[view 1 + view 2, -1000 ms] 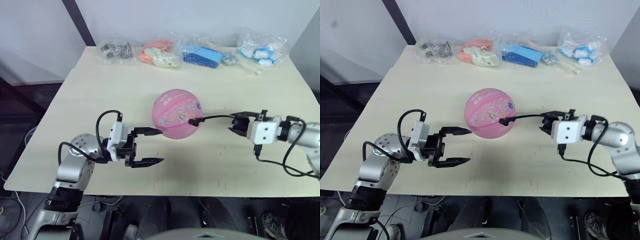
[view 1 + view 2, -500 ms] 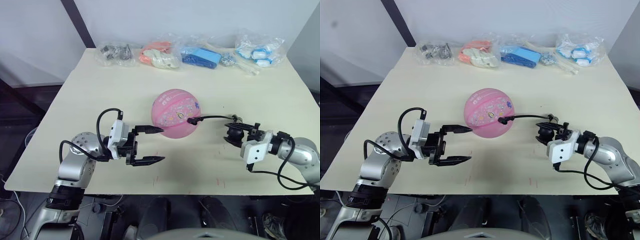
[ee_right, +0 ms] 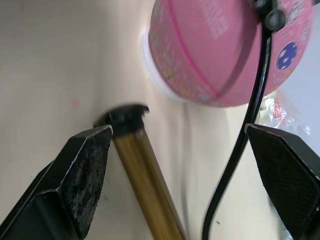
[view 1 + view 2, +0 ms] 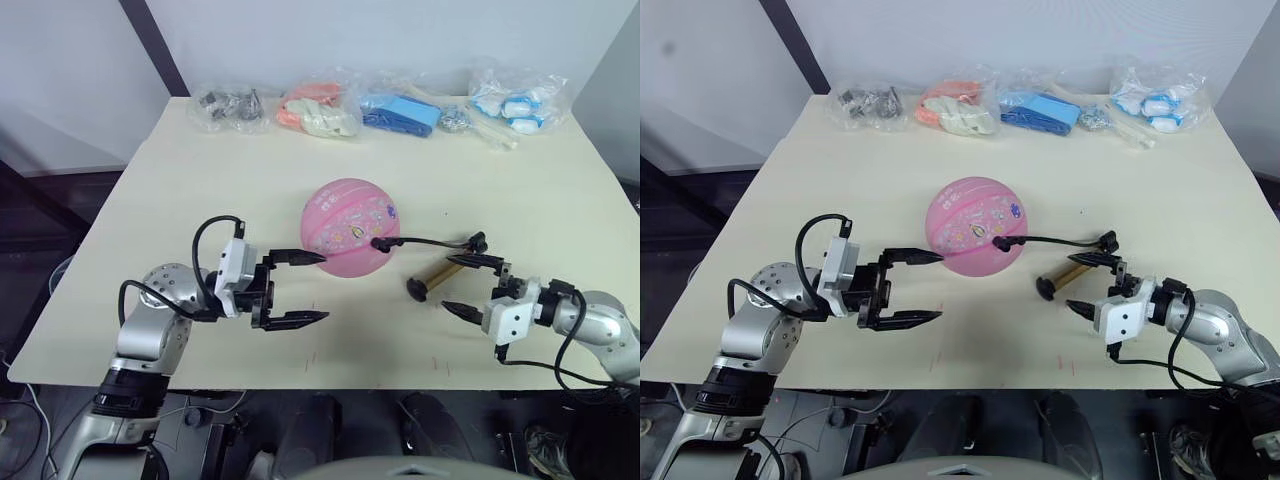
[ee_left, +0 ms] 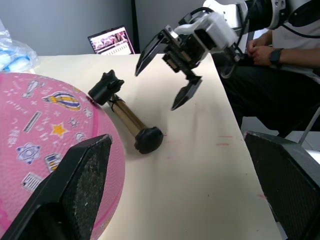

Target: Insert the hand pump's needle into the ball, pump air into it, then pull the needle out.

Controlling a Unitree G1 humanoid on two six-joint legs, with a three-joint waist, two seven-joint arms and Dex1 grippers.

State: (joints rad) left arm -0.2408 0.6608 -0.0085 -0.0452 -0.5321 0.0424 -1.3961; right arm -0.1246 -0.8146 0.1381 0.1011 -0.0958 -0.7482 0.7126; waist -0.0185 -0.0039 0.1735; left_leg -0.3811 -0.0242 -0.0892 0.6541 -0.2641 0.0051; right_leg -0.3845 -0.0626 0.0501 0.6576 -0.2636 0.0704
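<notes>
The ball (image 4: 346, 226) sits near the middle of the table (image 4: 180, 170) and serves as the reference point. The hand pump (image 4: 438, 274) lies flat on the table just to the robot's right of the ball, its gold barrel angled, one black cap toward the ball's near side and the other end farther out. Its thin black hose (image 4: 425, 242) arcs from the pump's far end back to the ball, where a small black fitting (image 4: 379, 242) meets the ball's right face. The needle itself is too small to make out; it appears seated in the ball.

The right gripper (image 4: 473, 286) stands just beyond the pump, on the side away from the ball, its two fingers spread wide and holding nothing. The left gripper (image 4: 304, 288) is on the ball's opposite side, fingers also wide apart; the upper fingertip (image 4: 322, 257) is at the ball's lower left edge, the lower one clear of it.

Several clear bags (image 4: 322, 104) line the table edge well behind the ball.
</notes>
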